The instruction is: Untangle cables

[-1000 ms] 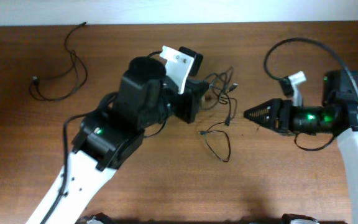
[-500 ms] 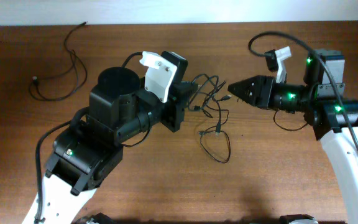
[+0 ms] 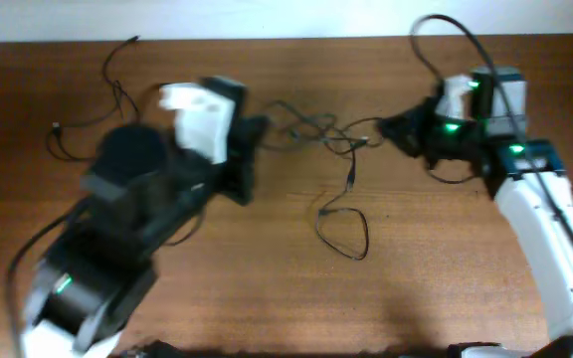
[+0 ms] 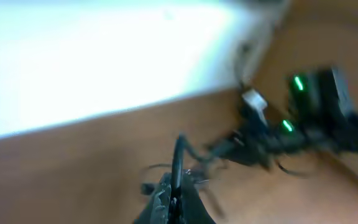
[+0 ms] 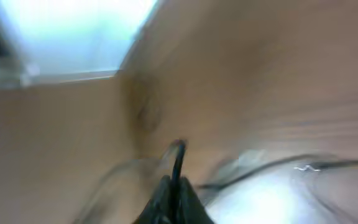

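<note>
My left gripper (image 3: 259, 141) and my right gripper (image 3: 386, 127) are each clenched on the cables (image 3: 318, 134), whose tangle is strung between them, about midway, long axis left to right, with one loop (image 3: 344, 231) lying slack on the worktop (image 3: 446, 288) nearer me.

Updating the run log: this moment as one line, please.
left gripper shut on tangled cables | right gripper shut on them | tangle stretched between | one cable apart, far left
</note>
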Available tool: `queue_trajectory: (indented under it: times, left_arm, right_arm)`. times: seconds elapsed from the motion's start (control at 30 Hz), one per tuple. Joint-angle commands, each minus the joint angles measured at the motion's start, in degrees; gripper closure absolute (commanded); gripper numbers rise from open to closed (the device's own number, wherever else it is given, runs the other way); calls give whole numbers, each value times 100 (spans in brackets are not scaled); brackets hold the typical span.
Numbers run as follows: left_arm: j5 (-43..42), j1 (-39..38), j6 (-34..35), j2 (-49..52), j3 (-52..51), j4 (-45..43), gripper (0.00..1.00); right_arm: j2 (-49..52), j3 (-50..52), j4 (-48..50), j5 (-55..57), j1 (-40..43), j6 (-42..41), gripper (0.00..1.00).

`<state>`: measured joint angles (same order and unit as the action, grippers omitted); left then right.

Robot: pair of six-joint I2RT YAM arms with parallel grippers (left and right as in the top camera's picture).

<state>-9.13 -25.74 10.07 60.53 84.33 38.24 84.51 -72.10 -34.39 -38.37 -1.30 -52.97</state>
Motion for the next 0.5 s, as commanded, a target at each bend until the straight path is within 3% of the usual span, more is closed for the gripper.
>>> queue_trajectory:
  times: [0.0,0.1,0.27,0.3,0.37,0.47]
  left_arm:
    - [903,796,-74,-1123,306,-39,100]
    - [1864,1231,-76,-1773,306,111,100]
    - [2109,1241,-74,-1602,304,262,100]
    - [2223,1241,-76,-1550,304,282,100]
    - [2553,1241,-76,-1429,304,474,100]
    - [3322,1241,-72,-1290,304,754,100]
  right_arm:
    - [11,0,-750,2050,920,533,96]
    - [11,0,-1027,2771,1759,1329,96]
    - [31,44,-1047,3161,1965,2581,96]
    - [35,44,-1049,3158,1965,2579,84]
    - [42,46,-1113,3158,1965,2579,39]
    - [42,48,-1233,3158,1965,2579,1]
